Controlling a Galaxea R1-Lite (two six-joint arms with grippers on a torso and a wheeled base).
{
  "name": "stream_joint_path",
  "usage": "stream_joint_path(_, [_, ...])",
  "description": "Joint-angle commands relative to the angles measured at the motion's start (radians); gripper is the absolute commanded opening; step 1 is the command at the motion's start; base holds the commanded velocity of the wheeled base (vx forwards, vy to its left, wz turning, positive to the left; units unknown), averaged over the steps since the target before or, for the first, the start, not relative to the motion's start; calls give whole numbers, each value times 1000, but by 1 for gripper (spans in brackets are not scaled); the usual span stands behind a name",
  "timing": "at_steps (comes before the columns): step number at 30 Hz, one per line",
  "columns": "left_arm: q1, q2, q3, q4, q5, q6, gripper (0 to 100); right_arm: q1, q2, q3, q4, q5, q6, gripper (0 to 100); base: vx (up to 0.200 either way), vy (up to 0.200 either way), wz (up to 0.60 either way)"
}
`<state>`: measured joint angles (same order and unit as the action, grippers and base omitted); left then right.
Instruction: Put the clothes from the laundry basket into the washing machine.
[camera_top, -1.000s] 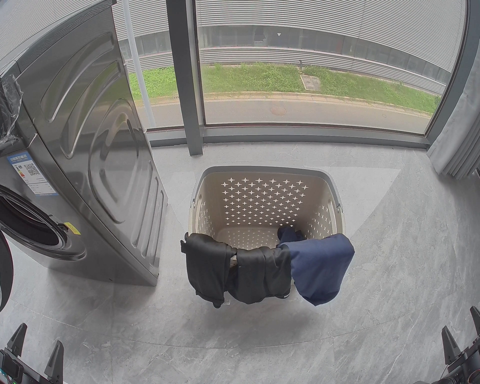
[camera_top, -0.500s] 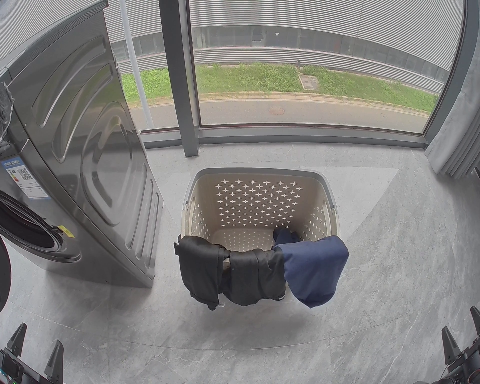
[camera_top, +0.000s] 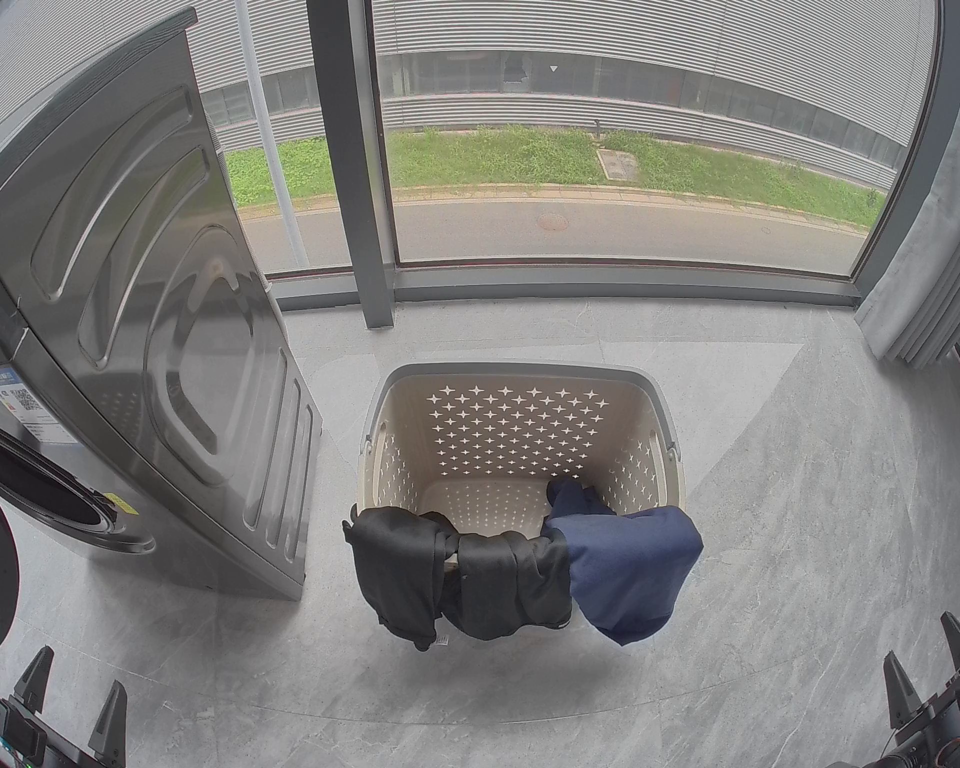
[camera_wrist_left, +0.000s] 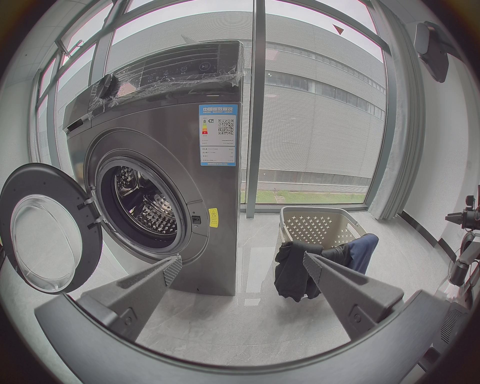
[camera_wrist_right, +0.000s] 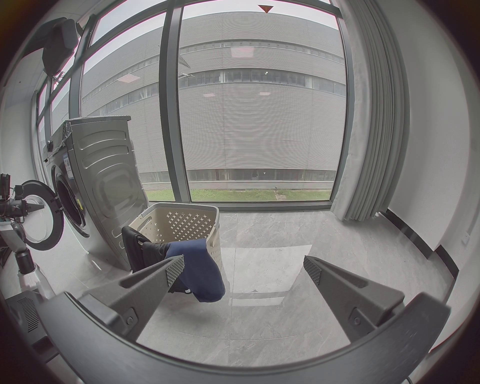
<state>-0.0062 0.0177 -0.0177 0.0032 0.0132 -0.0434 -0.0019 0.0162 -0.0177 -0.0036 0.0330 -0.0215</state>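
Observation:
A beige laundry basket (camera_top: 520, 440) stands on the floor ahead of me. Over its near rim hang a black garment (camera_top: 450, 580) and a blue garment (camera_top: 625, 570). The grey washing machine (camera_top: 170, 330) is on the left, its round door (camera_wrist_left: 42, 227) swung open and the drum (camera_wrist_left: 140, 205) bare. My left gripper (camera_top: 76, 680) is low at the near left, open and holding nothing. At the near right my right gripper (camera_top: 920, 650) is likewise open with nothing in it. Both are well short of the basket (camera_wrist_left: 315, 225). The right wrist view shows the blue garment (camera_wrist_right: 200, 272) beside the black one (camera_wrist_right: 137, 247).
A floor-to-ceiling window with a dark post (camera_top: 350, 160) runs behind the basket. A grey curtain (camera_top: 920, 290) hangs at the far right. Grey tiled floor (camera_top: 800, 480) lies open to the right of the basket and in front of it.
The whole head view has shifted: the basket now sits lower and the machine farther left, so the camera moved. Both grippers keep their places and stay open.

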Motion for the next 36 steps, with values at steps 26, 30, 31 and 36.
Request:
stream_joint_path(26, [0, -8, 15, 0, 1, -1, 100, 154, 1101, -94, -478, 50, 144, 100, 0, 0, 0])
stream_joint_path(30, [0, -8, 15, 0, 1, -1, 100, 221, 1243, -113, -533, 48, 195, 100, 0, 0, 0])
stream_joint_path(31, [0, -8, 15, 0, -1, -1, 100, 232, 1271, -119, -538, 48, 204, 100, 0, 0, 0])
stream_joint_path(36, [0, -8, 15, 0, -1, -1, 100, 261, 1403, -157, -549, 47, 212, 100, 0, 0, 0])
